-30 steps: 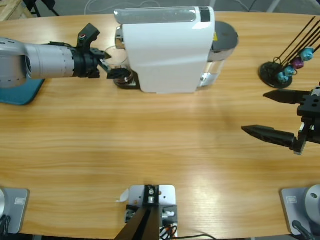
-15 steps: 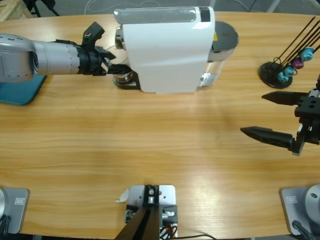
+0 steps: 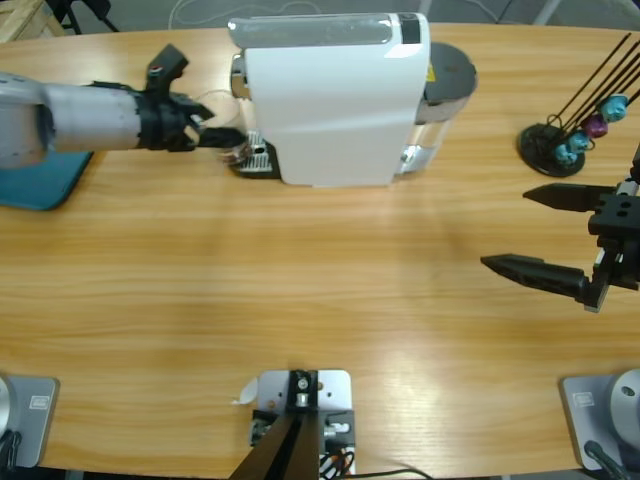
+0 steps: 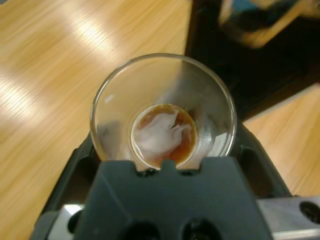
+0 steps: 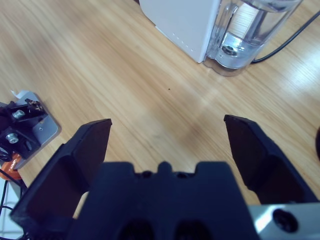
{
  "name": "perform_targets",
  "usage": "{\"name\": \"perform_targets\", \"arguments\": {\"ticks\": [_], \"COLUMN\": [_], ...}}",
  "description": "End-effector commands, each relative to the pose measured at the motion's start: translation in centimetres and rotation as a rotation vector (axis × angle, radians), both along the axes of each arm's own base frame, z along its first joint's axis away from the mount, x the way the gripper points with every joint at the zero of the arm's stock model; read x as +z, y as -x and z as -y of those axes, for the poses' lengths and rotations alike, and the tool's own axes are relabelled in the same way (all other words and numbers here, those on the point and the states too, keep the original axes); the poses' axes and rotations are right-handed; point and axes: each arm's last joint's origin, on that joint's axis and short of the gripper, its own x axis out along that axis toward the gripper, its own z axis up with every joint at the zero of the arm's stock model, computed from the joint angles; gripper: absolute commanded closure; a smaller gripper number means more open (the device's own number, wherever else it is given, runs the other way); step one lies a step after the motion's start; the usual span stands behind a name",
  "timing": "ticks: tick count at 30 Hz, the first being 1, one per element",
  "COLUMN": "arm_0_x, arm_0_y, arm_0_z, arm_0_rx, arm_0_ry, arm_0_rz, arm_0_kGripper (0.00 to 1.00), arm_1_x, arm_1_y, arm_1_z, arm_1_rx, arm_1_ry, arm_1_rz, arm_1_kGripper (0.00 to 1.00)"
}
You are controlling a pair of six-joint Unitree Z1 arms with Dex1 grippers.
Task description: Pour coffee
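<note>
Left gripper point(image 3: 228, 141) of mine is clamped on the small glass cup point(image 4: 162, 112); in the left wrist view the cup sits right between the two black jaws, its mouth facing the camera, with the coffee point(image 4: 163, 135) as a shallow brown pool at the bottom. From above I see this gripper at the left end of the white coffee machine point(image 3: 330, 100), just over the small drip tray point(image 3: 258, 160) at the machine's foot; the cup itself is hard to make out there.

My right gripper point(image 3: 560, 235) hangs over the right side of the table point(image 3: 320, 300) with its jaws spread wide and nothing between them. Its wrist view looks down on bare wood, the machine's white corner and the clear water tank point(image 5: 245, 30) beyond.

I have a long wooden table with a pale sheen across the middle. A blue mat point(image 3: 40, 185) lies at the left edge under my left arm. A black stand with blue and purple capsules point(image 3: 585, 135) sits near the far right edge, just beyond the right gripper. The wide stretch of wood in front of the machine, between both grippers, is open.
</note>
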Motion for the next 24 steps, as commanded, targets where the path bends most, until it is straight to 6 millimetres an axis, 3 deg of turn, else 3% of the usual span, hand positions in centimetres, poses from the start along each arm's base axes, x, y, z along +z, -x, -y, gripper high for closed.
{"name": "perform_targets", "arguments": {"ticks": [1, 4, 13, 24], "arm_0_x": [4.1, 4.7, 2.5, 0.2], "arm_0_y": [4.3, 5.3, 2.7, 1.0], "arm_0_z": [-6.9, -9.4, -13.5, -16.5], "arm_0_rx": [0.265, 0.409, 0.668, 0.834], "arm_0_ry": [-0.014, -0.039, -0.080, -0.139], "arm_0_rz": [0.082, 0.122, 0.061, 0.003], "arm_0_kGripper": [0.510, 0.510, 0.510, 0.506], "arm_1_x": [0.0, 0.0, 0.1, 0.0], "arm_1_y": [-0.1, 0.0, 0.1, -0.3], "arm_1_z": [-0.4, -0.3, -0.3, -0.7], "arm_1_rx": [0.021, 0.025, 0.035, 0.046], "arm_1_ry": [-0.007, -0.013, -0.020, -0.010], "arm_1_rz": [-0.032, -0.030, -0.031, -0.062], "arm_1_kGripper": [0.000, 0.000, 0.000, 0.000]}}
